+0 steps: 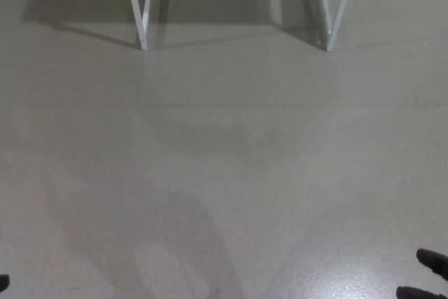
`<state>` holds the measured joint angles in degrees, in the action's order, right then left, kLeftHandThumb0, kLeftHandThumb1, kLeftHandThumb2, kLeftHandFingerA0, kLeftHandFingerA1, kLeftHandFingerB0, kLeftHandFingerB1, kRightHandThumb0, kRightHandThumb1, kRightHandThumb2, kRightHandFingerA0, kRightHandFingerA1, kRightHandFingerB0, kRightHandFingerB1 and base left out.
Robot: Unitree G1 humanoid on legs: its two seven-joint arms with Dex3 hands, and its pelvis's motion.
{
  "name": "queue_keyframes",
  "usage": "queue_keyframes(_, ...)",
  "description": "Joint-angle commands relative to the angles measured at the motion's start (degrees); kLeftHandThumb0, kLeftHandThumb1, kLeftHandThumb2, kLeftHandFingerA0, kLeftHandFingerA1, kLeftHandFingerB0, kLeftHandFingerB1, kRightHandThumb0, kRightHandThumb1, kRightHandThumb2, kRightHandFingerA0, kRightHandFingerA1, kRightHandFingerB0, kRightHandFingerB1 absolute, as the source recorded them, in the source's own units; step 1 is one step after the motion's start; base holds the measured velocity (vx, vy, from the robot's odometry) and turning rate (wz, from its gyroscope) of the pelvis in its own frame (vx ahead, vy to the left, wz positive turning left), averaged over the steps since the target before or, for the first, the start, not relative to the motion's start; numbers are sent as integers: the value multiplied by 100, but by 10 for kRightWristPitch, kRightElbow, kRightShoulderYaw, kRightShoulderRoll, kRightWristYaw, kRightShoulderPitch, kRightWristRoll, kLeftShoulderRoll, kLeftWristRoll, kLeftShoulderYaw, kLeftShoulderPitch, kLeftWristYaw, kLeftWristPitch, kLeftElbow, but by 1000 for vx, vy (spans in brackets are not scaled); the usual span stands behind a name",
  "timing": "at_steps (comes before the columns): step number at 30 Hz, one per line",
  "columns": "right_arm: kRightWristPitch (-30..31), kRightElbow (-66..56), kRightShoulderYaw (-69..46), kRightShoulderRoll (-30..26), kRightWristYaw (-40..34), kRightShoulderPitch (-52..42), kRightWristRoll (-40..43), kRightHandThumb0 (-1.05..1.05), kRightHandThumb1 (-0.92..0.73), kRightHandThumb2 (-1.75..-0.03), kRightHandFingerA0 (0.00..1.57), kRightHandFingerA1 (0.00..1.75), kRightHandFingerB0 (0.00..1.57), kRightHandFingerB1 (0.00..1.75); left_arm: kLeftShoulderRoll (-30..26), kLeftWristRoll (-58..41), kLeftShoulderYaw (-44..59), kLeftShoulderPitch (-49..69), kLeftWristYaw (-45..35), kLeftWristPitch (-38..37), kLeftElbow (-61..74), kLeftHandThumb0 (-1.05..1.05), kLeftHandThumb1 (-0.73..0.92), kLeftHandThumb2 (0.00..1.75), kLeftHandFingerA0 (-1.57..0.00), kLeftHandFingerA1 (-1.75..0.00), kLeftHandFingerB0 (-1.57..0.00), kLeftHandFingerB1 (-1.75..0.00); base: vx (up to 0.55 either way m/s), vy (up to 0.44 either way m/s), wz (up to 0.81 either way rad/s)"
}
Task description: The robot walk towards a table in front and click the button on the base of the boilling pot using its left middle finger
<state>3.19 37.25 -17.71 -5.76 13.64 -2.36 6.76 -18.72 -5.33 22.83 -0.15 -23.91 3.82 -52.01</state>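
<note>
We take the floor as our reference: a plain grey surface filling nearly the whole head view. At its lower left edge we see a small dark tip of the left hand; too little shows for us to tell whether it is released or clenched. Along the far edge of the floor stand two white table legs, the left leg and the right leg, well apart, each casting a shadow on the floor. Behind them runs a pale wall. At the floor's lower right corner we see black fingertips of the right hand; it is open and empty. The pot and button are out of view.
</note>
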Motion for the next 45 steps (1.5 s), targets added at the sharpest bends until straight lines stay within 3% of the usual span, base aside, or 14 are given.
queue_keyframes(1, 37, -29, -39, 9, 67, -23, 95, -1, -30, -77, 33, 58, 22, 52, -27, -85, 35, 14, -123, 36, -1, -16, 49, 56, -27, -41, -28, -31, 0, 0, 0)
queue_keyframes(3, 46, -34, -44, 14, 61, -26, 98, 1, -32, -79, 52, 66, 25, 53, -29, -81, 32, 16, -130, 32, -4, -16, 50, 56, -25, -40, -27, -30, 0, 0, 0)
queue_keyframes(14, 43, -32, -38, 13, 77, -49, 104, -2, -32, -78, 35, 59, 23, 52, -34, -88, 24, 41, -144, 14, -6, -14, 50, 55, -26, -40, -26, -31, 0, 0, 0)
queue_keyframes(25, 28, -24, -25, 7, 77, -60, 100, -2, -31, -78, 50, 65, 26, 53, -33, -92, 20, 64, -151, -1, -2, -16, 51, 57, -29, -42, -29, -32, 0, 0, 0)
queue_keyframes(26, 24, -27, -21, 7, 79, -70, 94, -4, -46, -53, 47, 50, 35, 41, -34, -94, 20, 72, -155, -1, -2, -15, 52, 57, -28, -42, -29, -32, 0, 0, 0)
queue_keyframes(27, 16, -25, -19, 6, 82, -73, 93, -3, -47, -53, 48, 51, 34, 41, -33, -96, 21, 75, -153, -1, 0, -9, 35, 82, -25, -56, -18, -49, 0, 0, 0)
queue_keyframes(29, 12, -21, -14, 4, 78, -72, 88, -3, -48, -53, 53, 51, 35, 41, -32, -92, 17, 79, -145, -3, 6, -8, 34, 82, -27, -56, -18, -49, 0, 0, 0)
queue_keyframes(30, 8, -13, -5, 2, 79, -67, 80, -5, -48, -53, 54, 51, 37, 41, -32, -90, 13, 81, -144, -4, 16, -10, 50, 56, -31, -40, -29, -31, -43, -14, -117)
queue_keyframes(31, 7, -12, -3, 1, 80, -66, 81, -3, -32, -79, 51, 65, 26, 53, -33, -90, 11, 82, -145, -5, 18, -12, 50, 56, -29, -41, -28, -31, 0, 0, 0)
queue_keyframes(35, 2, -17, -1, 2, 83, -67, 89, -2, -29, -77, 48, 64, 25, 53, -33, -90, 3, 79, -153, -19, 19, -17, 47, 57, -31, -42, -29, -33, -35, -13, 8)
queue_keyframes(36, -1, -15, 0, 3, 81, -68, 88, -1, -30, -78, 54, 66, 26, 53, -33, -90, 2, 83, -150, -21, 22, -10, 33, 81, -27, -56, -17, -49, 0, 0, 0)
queue_keyframes(38, -6, -14, 5, 4, 74, -72, 81, -4, -44, -52, 63, 54, 40, 42, -33, -93, 2, 89, -148, -16, 27, -9, 34, 81, -26, -56, -17, -49, 21, 31, -4)
queue_keyframes(39, -6, -14, 6, 3, 75, -74, 81, -3, -45, -52, 60, 53, 39, 42, -33, -94, 1, 91, -149, -16, 28, -16, 48, 56, -31, -42, -29, -32, 52, 78, -13)
queue_keyframes(45, -11, -7, 14, 3, 83, -86, 85, -1, -32, -79, 55, 66, 26, 53, -39, -90, -4, 111, -157, -37, 26, -17, 49, 57, -30, -41, -27, -32, 123, 312, -12)
